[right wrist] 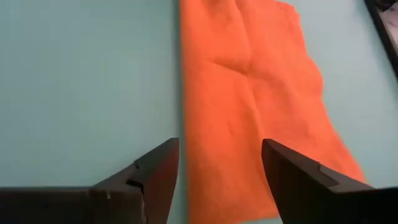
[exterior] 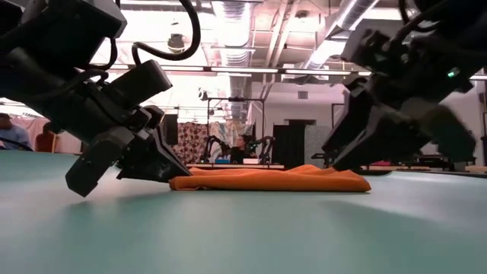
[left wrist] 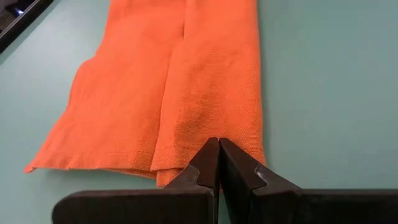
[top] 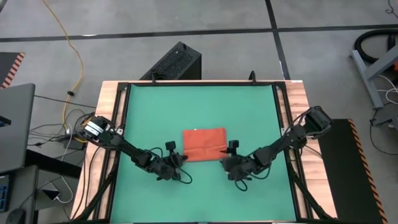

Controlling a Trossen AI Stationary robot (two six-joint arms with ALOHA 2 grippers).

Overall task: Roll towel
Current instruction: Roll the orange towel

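Green matting point(top: 199, 112) covers the table inside a dark frame with wooden edges, and it is the biggest thing in the high view. Both dark arms reach in from partway along the table's sides toward its middle, the left arm point(top: 134, 152) from the left side and the right arm point(top: 277, 149) from the right. Between their ends lies the towel point(top: 204, 144), an orange-red cloth folded flat into a rough rectangle a little toward the near half of the mat; from table height it shows as a low, slightly rumpled slab point(exterior: 270, 180) resting directly on the green surface. In the left wrist view the cloth point(left wrist: 168, 87) shows two folded panels side by side with a seam line between them, and a hemmed edge nearest the camera. The left gripper point(left wrist: 219, 155) sits at the towel's left end with its two fingers pressed together, tips meeting right at the hem; whether any cloth is pinched between them cannot be made out. The right gripper point(right wrist: 219, 163) is at the towel's right end with its fingers spread wide apart, nothing between them but the cloth lying flat on the mat beneath; one finger point(right wrist: 158, 171) stands over bare mat beside the towel's edge, the other point(right wrist: 298, 174) over the cloth.
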